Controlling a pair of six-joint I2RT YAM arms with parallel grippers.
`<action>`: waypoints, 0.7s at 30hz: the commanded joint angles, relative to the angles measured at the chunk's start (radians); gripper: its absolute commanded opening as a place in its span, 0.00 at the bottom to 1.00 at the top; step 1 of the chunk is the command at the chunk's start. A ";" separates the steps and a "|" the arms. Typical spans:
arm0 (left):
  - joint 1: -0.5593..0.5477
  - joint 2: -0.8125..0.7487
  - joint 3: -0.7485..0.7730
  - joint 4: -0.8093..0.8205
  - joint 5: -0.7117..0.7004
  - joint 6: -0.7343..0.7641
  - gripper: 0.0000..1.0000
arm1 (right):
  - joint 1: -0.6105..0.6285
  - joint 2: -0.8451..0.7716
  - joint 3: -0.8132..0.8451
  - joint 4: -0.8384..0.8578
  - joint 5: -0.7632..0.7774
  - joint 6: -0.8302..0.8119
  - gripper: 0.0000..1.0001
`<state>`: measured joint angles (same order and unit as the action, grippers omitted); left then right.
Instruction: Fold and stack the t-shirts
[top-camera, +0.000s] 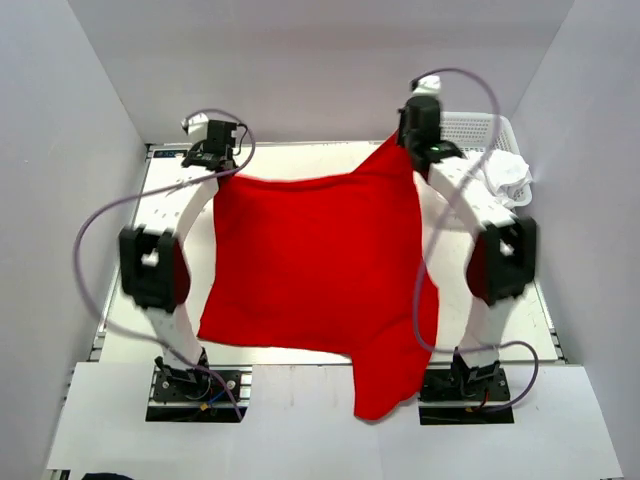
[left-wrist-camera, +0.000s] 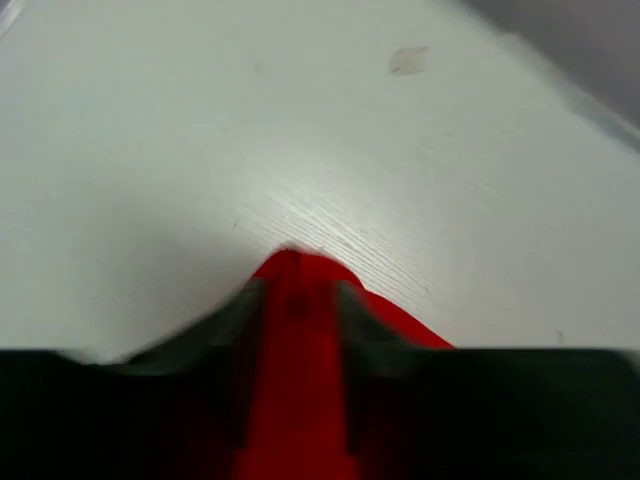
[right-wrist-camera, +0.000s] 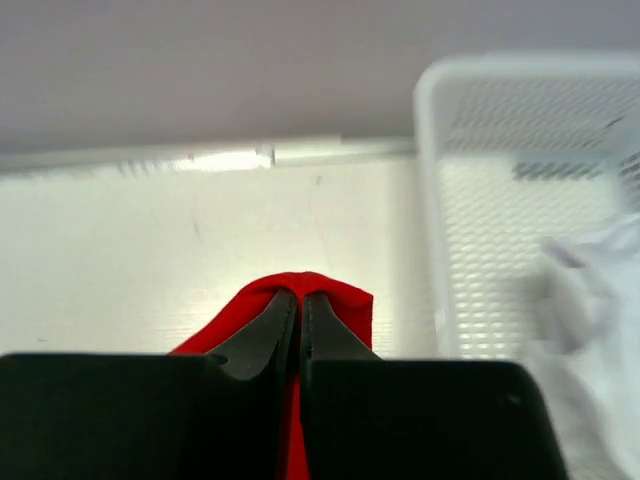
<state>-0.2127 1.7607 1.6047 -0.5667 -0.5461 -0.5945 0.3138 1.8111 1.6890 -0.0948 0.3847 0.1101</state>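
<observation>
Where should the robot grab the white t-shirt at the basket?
Probably the bunched-up hump on top of the white t-shirt, coming straight down from above. It lies crumpled at the basket with no flat edge showing, and the mesh walls would likely block a sideways reach.

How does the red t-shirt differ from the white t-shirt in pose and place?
The red t-shirt lies spread over the table; the white t-shirt is crumpled in the basket. The right gripper pinches the red one; no gripper touches the white one. Both are soft cloth.
</observation>
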 joint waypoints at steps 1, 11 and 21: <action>0.068 0.138 0.078 -0.022 -0.028 -0.030 0.56 | 0.001 0.202 0.130 -0.043 -0.021 0.057 0.02; 0.088 0.206 0.143 0.042 0.123 0.028 0.99 | 0.034 0.302 0.200 -0.085 -0.122 0.085 0.90; 0.058 0.120 -0.139 0.185 0.460 0.081 0.99 | 0.059 0.035 -0.262 -0.221 -0.168 0.306 0.90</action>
<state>-0.1463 1.9118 1.5314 -0.4335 -0.2623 -0.5285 0.3691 1.9030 1.5196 -0.2615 0.2386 0.3199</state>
